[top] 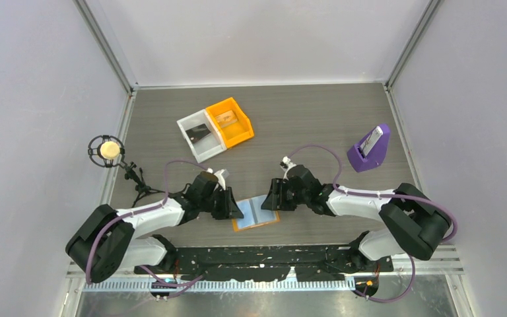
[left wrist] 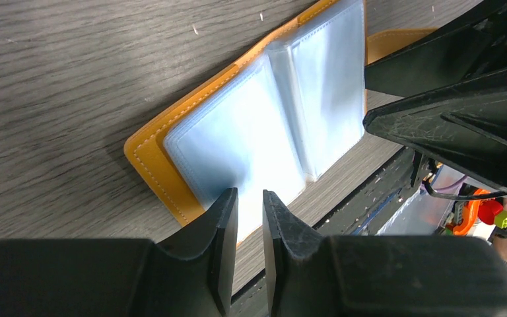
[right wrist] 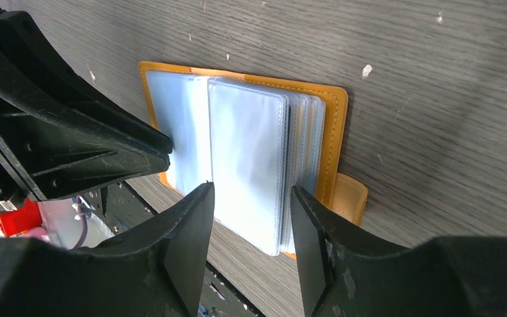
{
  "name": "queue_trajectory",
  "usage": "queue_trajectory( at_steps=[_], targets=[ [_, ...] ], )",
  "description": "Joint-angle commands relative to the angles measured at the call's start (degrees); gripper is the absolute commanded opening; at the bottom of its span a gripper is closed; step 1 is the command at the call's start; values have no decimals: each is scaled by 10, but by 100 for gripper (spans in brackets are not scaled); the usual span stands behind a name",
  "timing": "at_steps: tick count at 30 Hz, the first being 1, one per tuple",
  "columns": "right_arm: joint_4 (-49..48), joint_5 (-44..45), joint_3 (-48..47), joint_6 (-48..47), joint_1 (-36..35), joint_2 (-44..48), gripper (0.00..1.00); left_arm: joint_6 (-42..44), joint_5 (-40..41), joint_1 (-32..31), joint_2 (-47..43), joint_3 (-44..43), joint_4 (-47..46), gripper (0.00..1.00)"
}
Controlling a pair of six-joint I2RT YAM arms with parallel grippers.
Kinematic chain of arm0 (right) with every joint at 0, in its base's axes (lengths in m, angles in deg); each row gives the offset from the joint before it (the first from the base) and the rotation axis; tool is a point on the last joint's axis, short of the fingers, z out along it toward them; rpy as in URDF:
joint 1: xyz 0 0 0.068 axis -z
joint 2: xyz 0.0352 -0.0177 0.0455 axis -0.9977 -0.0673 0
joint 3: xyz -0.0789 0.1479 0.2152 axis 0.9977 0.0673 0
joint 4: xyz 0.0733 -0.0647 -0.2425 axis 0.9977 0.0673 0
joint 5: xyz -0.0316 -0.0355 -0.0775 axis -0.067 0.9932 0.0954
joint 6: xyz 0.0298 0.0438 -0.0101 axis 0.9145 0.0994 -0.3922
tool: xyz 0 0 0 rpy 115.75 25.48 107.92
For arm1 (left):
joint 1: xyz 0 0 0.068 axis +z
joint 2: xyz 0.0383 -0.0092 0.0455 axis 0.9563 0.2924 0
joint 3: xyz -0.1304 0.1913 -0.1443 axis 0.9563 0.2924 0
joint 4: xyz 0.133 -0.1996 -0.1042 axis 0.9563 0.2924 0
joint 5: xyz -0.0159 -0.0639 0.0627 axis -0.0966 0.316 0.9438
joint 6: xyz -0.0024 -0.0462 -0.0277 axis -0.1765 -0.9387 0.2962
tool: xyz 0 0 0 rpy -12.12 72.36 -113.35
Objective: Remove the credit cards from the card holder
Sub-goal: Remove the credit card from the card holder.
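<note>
The card holder [top: 257, 212] lies open and flat on the table near the front edge, an orange cover with pale blue clear pockets. My left gripper [top: 236, 205] is at its left side. In the left wrist view the left gripper [left wrist: 249, 195] hovers over the near edge of the left pocket panel [left wrist: 237, 139], jaws a narrow gap apart and nothing between them. My right gripper [top: 272, 198] is at the right side. In the right wrist view the right gripper [right wrist: 252, 191] stands open over the stacked sleeves [right wrist: 251, 145]. No credit cards show in the pockets.
A white bin [top: 186, 123] holding a dark flat piece and an orange bin [top: 243, 125] with a tan piece stand side by side behind. A purple wedge stand [top: 370, 152] is at the right. A microphone on a small tripod [top: 110, 150] stands at the left edge.
</note>
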Motion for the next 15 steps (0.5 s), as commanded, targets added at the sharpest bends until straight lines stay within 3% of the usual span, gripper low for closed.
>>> queue_trajectory(
  at_steps=[1, 15],
  targets=[
    [-48, -24, 8, 6, -1, -10, 52, -1, 9, -3, 12, 9, -32, 23],
    [11, -23, -20, -3, -2, 54, 52, 3, 15, -3, -6, 11, -15, 23]
  ],
)
